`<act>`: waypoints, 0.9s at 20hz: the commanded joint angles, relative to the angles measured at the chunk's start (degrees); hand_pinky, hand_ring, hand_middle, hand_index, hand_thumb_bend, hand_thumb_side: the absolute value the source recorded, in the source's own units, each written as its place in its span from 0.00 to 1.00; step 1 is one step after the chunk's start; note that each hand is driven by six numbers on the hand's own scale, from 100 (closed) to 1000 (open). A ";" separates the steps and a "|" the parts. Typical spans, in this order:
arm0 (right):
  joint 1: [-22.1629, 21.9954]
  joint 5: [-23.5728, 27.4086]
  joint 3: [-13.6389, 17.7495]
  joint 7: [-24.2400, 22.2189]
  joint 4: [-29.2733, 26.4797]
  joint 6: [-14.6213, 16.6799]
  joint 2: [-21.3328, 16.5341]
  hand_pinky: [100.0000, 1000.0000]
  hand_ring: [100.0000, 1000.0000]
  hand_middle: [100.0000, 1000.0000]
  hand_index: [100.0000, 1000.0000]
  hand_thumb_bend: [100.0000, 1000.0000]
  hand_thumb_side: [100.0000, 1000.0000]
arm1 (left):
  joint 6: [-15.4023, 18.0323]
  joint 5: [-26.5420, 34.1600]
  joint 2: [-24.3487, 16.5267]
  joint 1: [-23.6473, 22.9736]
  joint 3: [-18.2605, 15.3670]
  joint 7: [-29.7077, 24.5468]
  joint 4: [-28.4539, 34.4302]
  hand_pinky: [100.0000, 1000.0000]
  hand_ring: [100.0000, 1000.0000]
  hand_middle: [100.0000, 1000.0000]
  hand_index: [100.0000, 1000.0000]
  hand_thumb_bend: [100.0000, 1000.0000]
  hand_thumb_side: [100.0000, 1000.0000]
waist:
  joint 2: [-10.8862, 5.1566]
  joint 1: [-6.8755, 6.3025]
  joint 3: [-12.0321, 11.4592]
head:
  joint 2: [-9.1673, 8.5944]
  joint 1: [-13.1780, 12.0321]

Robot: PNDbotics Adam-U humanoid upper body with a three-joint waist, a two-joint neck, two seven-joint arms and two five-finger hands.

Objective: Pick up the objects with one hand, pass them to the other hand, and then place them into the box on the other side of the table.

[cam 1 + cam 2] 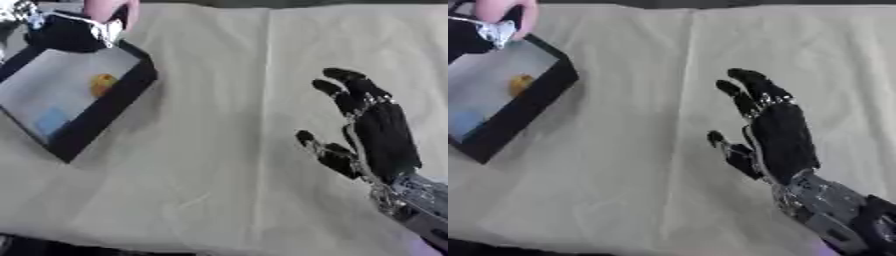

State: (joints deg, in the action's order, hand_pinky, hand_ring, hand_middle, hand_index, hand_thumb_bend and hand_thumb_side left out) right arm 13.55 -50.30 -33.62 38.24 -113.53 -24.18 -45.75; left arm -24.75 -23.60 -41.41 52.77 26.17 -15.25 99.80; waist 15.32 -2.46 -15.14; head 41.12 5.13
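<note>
Far to the left of your right hand, your left hand [74, 30] hovers over the box [105, 115], its fingers unreadable, an orange object [102, 84] inside. Your right hand [776, 132] hovers above the desk [219, 175], fingers partly curled, holding nothing.

a shallow black-walled box with a pale floor [96, 117] sits at the far left of the tabletop under its cream cloth [219, 165]. in the box lie a small orange lump [102, 84] toward the middle and a pale blue patch [51, 120] nearer me. my left hand [66, 30] is at the box's far corner, a pink thing [109, 10] just behind it. my right hand [776, 132] hovers well apart on the right, fingers [750, 82] partly curled, pointing left.
</note>
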 commanded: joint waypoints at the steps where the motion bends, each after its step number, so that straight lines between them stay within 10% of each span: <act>1: 0.03 -0.81 0.72 1.29 -1.07 -0.86 -1.48 0.44 0.76 0.75 0.77 0.66 0.00 | 0.37 -0.73 -3.01 -0.08 -1.72 1.16 -0.98 0.76 0.50 0.31 0.34 0.00 0.07 | -1.22 0.05 0.17 | -1.87 -1.88; 18: -3.02 -3.55 0.89 3.03 -1.07 -3.03 0.10 0.45 0.76 0.74 0.77 0.66 0.00 | 5.03 -7.53 -2.77 -3.16 -3.06 4.66 -14.81 0.75 0.52 0.36 0.36 0.00 0.06 | 0.20 1.83 3.18 | -2.97 -6.95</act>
State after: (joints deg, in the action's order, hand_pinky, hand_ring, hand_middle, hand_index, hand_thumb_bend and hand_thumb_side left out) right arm 10.36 -53.33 -33.53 38.68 -113.53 -24.56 -45.13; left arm -20.33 -30.10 -42.77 48.95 23.87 -10.85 85.50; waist 15.67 -1.31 -11.85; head 37.95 -1.48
